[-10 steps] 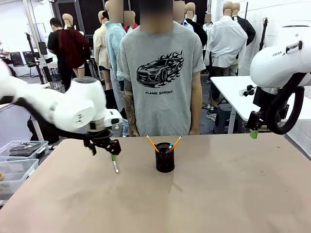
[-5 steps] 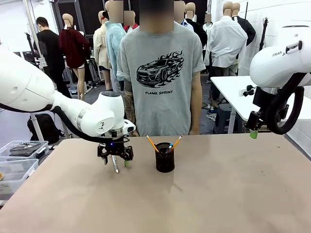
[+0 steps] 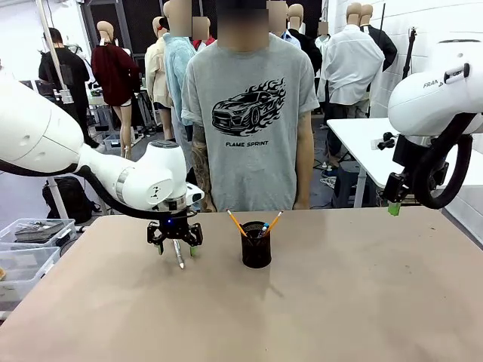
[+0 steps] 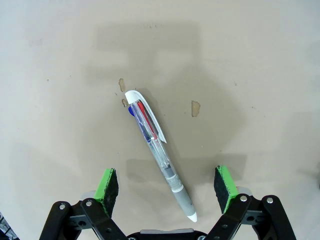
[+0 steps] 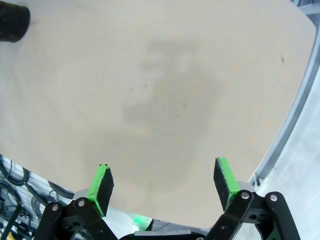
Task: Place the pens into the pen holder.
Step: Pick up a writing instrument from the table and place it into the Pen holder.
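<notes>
A clear multicolour pen (image 4: 156, 146) with a white clip and grey tip lies flat on the table (image 3: 339, 302); it is also visible from the front (image 3: 179, 258). My left gripper (image 3: 175, 240) hangs open just above it, pointing down. In the left wrist view the pen lies slanted between the green pads (image 4: 106, 184) of the left gripper (image 4: 165, 172), touching neither. To the right stands the black pen holder (image 3: 256, 246), with two orange pencils (image 3: 236, 222) and a blue-tipped pen sticking out. My right gripper (image 3: 394, 200) hangs open and empty, high over the table's right side (image 5: 162, 170).
A person in a grey printed T-shirt (image 3: 249, 113) stands at the far edge behind the pen holder, hands out of sight. Clear plastic bins (image 3: 30, 241) sit off the table's left edge. The pen holder (image 5: 12, 22) sits in the top left corner of the right wrist view.
My left arm swung in from the left, its gripper turning to point straight down over the pen. The right arm has not moved.
</notes>
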`<state>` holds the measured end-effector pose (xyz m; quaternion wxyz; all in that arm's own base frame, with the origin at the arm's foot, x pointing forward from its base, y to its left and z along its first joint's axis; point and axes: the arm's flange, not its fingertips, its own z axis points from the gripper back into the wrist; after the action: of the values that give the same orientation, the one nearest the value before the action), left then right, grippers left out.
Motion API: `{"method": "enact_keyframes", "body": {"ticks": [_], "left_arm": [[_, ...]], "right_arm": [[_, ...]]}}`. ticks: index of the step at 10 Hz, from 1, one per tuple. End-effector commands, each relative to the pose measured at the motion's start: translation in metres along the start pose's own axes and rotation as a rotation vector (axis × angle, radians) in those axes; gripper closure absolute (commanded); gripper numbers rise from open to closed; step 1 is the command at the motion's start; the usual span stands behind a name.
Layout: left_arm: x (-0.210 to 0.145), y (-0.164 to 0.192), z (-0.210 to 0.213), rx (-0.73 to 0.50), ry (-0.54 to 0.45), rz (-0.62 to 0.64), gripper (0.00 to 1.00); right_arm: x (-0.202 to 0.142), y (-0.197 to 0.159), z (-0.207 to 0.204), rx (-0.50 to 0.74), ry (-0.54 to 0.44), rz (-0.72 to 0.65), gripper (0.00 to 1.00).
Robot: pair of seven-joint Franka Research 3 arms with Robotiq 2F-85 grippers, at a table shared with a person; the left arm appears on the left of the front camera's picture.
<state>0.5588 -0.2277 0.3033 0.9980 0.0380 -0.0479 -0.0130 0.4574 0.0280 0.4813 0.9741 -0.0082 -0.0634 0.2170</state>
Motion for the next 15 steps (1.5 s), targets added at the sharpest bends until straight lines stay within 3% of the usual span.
{"method": "enact_keyframes", "body": {"ticks": [1,4,5,9,10,15], "left_arm": [[0.0046,0.0082,0.0022,-0.038,-0.002,-0.004,0.0],[0.0017,0.013,0.001,-0.042,0.001,-0.014,0.03],[-0.0002,0.0129,0.0026,-0.044,-0.019,-0.024,0.16],[-0.0007,0.0132,0.0038,-0.048,-0.017,-0.05,0.95],[-0.0012,0.0141,0.005,-0.051,-0.016,-0.052,1.0],[-0.002,0.0178,0.0031,-0.067,-0.012,-0.051,1.0]], "right_arm": [[0.0005,-0.0002,0.0009,0.005,0.007,0.002,0.0],[0.0005,-0.0002,0.0009,0.005,0.007,0.002,0.0],[0.0005,-0.0002,0.0009,0.005,0.007,0.002,0.0],[0.0005,-0.0002,0.0009,0.005,0.007,0.002,0.0],[0.0005,-0.0002,0.0009,0.005,0.007,0.002,0.0],[0.0005,-0.0002,0.0009,0.005,0.007,0.002,0.0]]}}
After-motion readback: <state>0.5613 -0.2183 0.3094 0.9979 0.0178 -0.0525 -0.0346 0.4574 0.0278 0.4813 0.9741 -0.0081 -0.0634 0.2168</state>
